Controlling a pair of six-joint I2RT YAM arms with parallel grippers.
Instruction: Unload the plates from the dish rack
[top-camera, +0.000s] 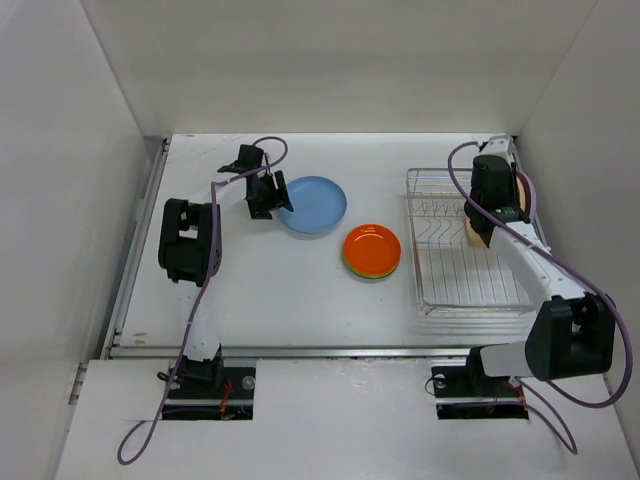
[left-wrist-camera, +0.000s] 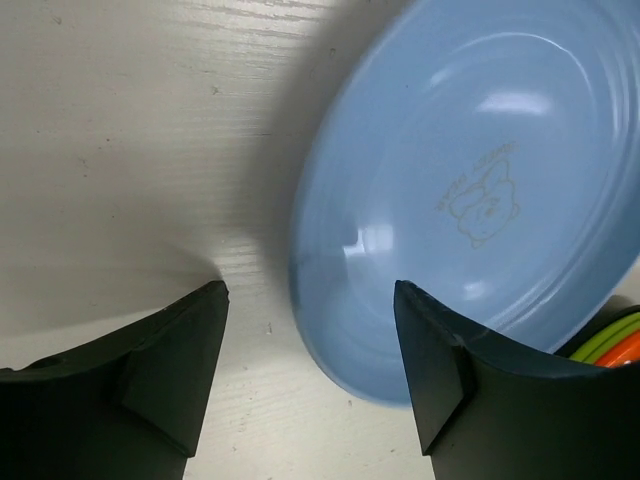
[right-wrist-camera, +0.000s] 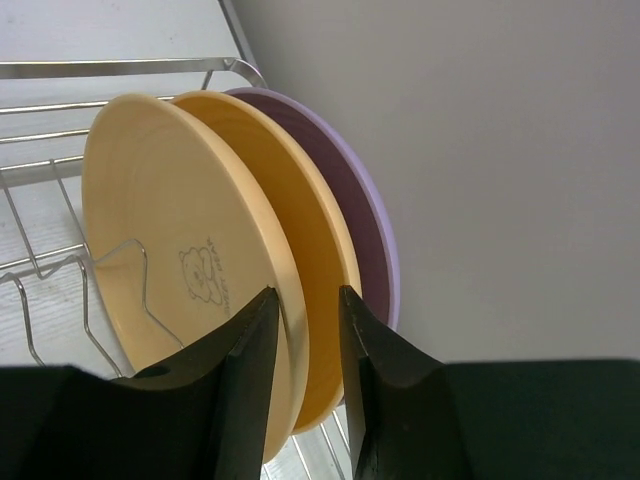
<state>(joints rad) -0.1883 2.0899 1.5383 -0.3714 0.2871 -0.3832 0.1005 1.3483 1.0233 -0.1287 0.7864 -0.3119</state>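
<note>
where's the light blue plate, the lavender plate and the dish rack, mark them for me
light blue plate (top-camera: 312, 204), top external view, centre of its face
lavender plate (right-wrist-camera: 335, 170), right wrist view, its darker inner face just inside the rim
dish rack (top-camera: 450, 285), top external view, bare bars of its near half

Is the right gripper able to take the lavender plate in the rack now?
Probably not yet: the right gripper straddles a tan rim, and two tan plates stand before the lavender plate.

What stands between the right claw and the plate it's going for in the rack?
Nothing visible. The right gripper seems to straddle the rim of the front tan plate in the dish rack. A second tan plate sits close behind it.
</note>
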